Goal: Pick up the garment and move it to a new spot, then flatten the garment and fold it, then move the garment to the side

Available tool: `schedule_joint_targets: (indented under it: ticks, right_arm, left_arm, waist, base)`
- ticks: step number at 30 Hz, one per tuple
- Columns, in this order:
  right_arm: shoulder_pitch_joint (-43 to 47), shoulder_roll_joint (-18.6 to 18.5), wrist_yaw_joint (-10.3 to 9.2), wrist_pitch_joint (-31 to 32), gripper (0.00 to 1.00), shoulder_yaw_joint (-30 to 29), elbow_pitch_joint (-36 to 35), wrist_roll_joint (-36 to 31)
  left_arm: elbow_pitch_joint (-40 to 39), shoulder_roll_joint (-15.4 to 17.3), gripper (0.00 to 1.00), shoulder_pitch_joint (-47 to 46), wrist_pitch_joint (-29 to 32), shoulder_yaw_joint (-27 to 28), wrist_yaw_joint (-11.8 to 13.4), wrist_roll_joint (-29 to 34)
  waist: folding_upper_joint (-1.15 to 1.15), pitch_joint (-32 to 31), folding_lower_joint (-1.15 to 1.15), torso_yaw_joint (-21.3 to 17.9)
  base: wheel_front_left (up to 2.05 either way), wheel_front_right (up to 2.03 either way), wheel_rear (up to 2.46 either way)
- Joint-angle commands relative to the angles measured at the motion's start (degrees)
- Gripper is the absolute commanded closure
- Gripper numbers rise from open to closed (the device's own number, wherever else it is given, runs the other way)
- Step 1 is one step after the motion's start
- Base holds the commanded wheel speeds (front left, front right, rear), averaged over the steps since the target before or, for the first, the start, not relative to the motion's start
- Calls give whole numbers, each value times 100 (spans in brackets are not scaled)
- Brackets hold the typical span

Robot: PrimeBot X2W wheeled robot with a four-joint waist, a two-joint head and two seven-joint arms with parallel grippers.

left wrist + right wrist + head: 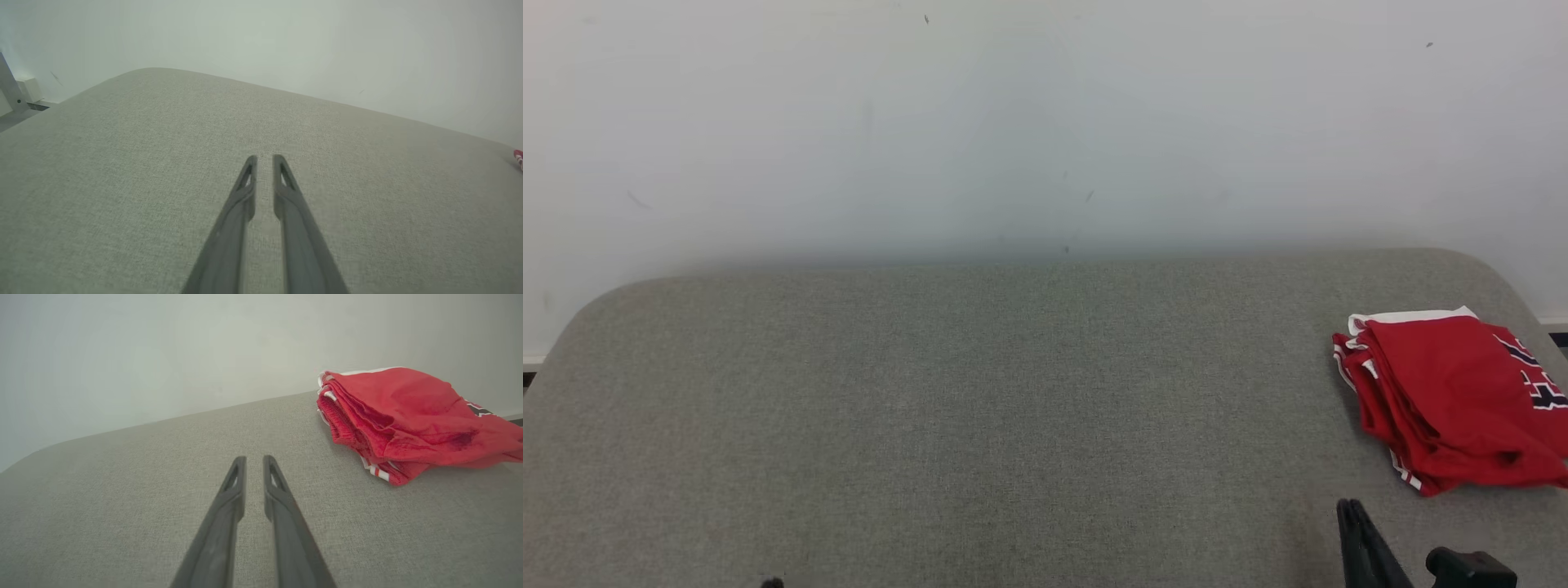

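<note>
red garment [1454, 400] folded at 3 o'clock on counter [980, 408]; side move looks done.
left end effector [264, 159], right end effector [254, 459] empty, slightly parted; next: retract clear.

Bare test room or lab by the look, grey cloth-topped table [122, 163] with rounded corners under the left fingers [241, 196], blank pale wall [286, 41] beyond their tips, white box [29, 90] and metal post [10, 86] far off their left

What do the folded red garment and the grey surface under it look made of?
Folded red garment: probably matte knit jersey fabric, given soft creases and ribbed, white-striped edges. Grey surface: seemingly woven upholstery cloth, matte, with fine heathered weave visible.
</note>
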Motion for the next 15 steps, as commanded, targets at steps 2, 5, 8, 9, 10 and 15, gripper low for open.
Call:
schedule_joint_targets:
  ticks: [2,5,8,9,10,15]
  right_arm:
    - [-25,4,0,48,100,-43,99,130]
    - [-110,7,0,145,100,-120,139,445]
    - [-172,10,-1,221,100,-173,158,759]
    - [-191,10,-1,244,100,-188,163,863]
    - [-209,11,-1,265,100,-202,168,964]
    - [-298,15,-1,367,100,-269,189,1452]
  left_arm:
    - [98,-7,100,-40,63,19,-3,-130]
    - [150,-6,100,-160,157,17,-9,-457]
    - [176,-6,100,-256,219,-17,-15,-782]
    - [183,-5,100,-286,238,-30,-17,-889]
    - [191,-5,100,-316,256,-43,-19,-993]
    - [229,-3,100,-463,348,-96,-29,-1488]
  waist:
    - [0,6,0,1]
    - [0,19,0,3]
    - [0,32,0,5]
    - [0,36,0,6]
    - [0,40,0,6]
    - [0,62,0,10]
  base:
    - [0,0,0]
    - [0,0,0]
    - [0,0,0]
    - [0,0,0]
    - [0,0,0]
    - [0,0,0]
